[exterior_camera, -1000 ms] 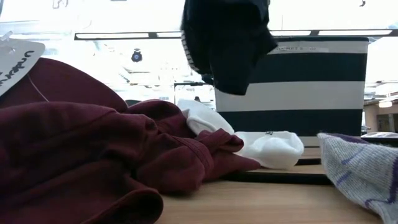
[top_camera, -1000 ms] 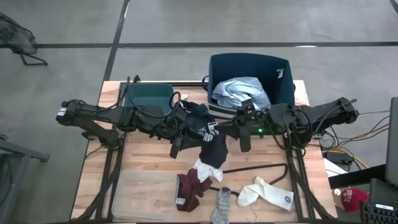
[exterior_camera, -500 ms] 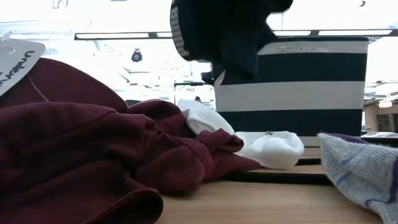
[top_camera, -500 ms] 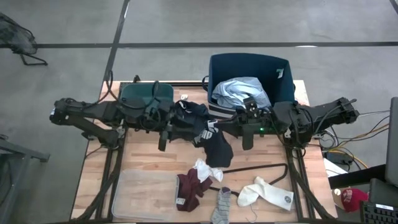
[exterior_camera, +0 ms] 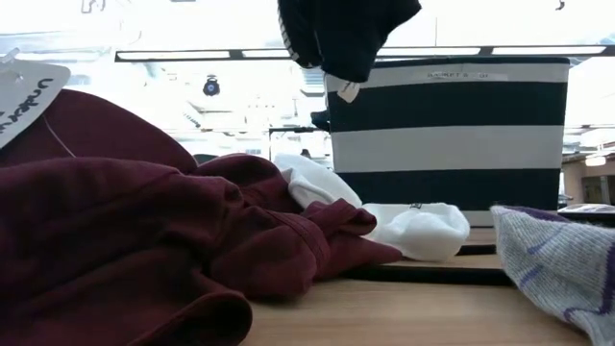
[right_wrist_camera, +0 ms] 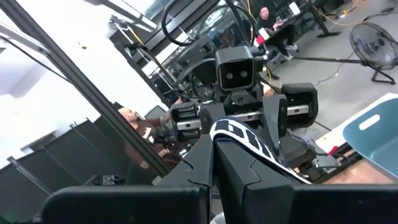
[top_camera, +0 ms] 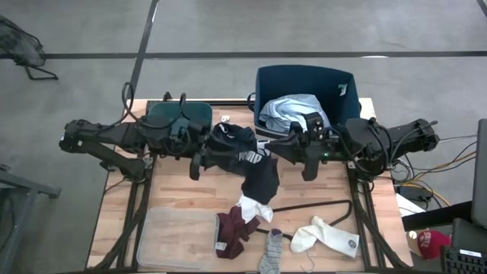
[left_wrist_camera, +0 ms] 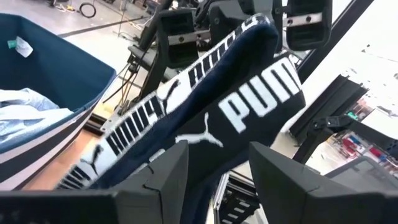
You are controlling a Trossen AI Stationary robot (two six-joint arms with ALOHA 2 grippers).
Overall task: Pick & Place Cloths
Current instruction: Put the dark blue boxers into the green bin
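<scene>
A dark navy garment [top_camera: 255, 169] with white lettering hangs in the air between my two grippers, above the table's middle; the low view shows its lower end [exterior_camera: 346, 38] clear of the table. My left gripper [top_camera: 221, 148] comes from the left and is part open around it. My right gripper [top_camera: 268, 150] comes from the right and is shut on it. A light blue shirt [top_camera: 293, 110] lies in the striped blue bin [top_camera: 338, 114]. On the table's near part lie a maroon piece [top_camera: 230, 228], a white sock [top_camera: 255, 205], a grey sock [top_camera: 270, 251] and another white sock [top_camera: 327, 236]. My left gripper [left_wrist_camera: 217, 180] has the navy garment's lettered band [left_wrist_camera: 208, 152] between its two fingers, coming level from the table's left. The cloth is bunched in several layers and lifted clear. My right gripper [right_wrist_camera: 212, 155] pinches the lettered band's other end [right_wrist_camera: 239, 134] between shut fingers, level from the right; the band runs from it toward the left gripper.
A dark green bin [top_camera: 179, 118] stands at the far left, under the left arm. A thin black wire hanger [top_camera: 323, 204] and a clear plastic tray [top_camera: 175, 236] lie on the near part of the wooden table [top_camera: 175, 190].
My left gripper has drawn back toward the table's left edge with the garment, and my right gripper has risen slightly. The navy garment has been spread out between them and its hanging end has risen higher above the table.
</scene>
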